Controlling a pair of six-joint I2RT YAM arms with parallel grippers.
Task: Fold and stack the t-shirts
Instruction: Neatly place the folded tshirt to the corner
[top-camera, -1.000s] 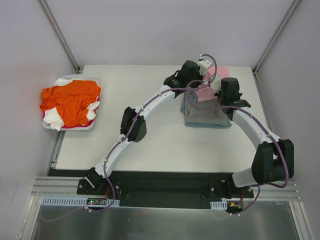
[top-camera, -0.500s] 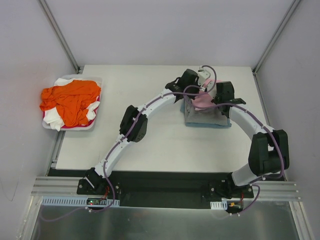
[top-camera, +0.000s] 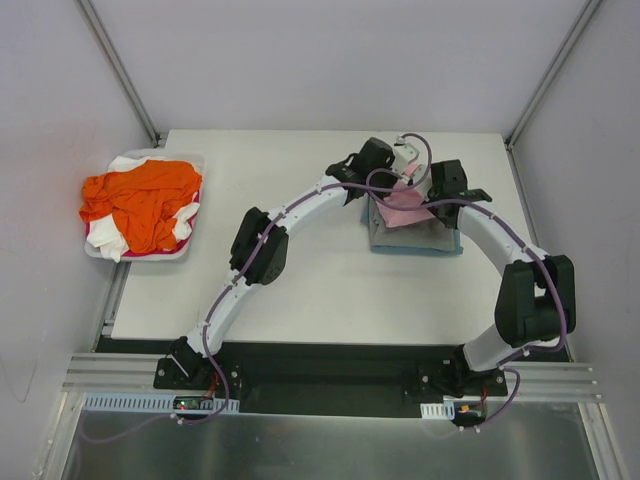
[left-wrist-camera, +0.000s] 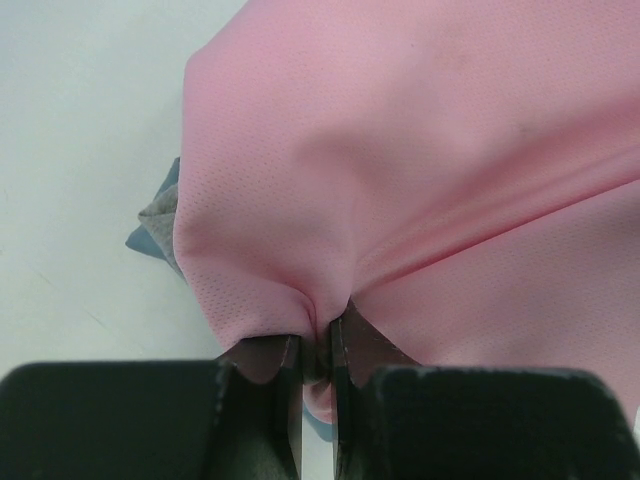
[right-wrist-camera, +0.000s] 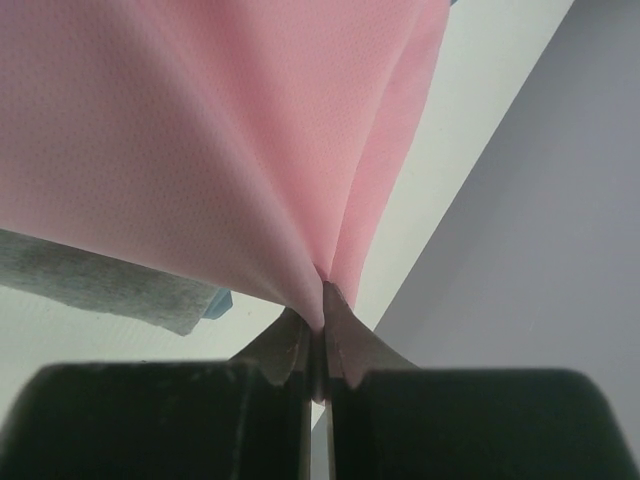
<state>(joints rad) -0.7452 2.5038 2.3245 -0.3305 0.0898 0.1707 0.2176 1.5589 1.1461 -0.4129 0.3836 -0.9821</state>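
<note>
Left claw (left-wrist-camera: 316, 338) and right claw (right-wrist-camera: 318, 325) drew pink t-shirt (top-camera: 402, 206) nearer.

Right pincer (right-wrist-camera: 318, 335) pinching pink t-shirt (right-wrist-camera: 200, 130); grey cloth (right-wrist-camera: 110, 285) beneath.

Several t-shirts, pink (top-camera: 405, 199), grey, blue (top-camera: 415, 236), orange (top-camera: 140, 200), white (top-camera: 108, 243), red, one tray (top-camera: 196, 160)

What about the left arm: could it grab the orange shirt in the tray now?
Probably not yet. The left arm has its jaws shut on the pink shirt over the folded grey one, across the table from the orange shirt. Nothing stands between; it would have to let go first.
</note>
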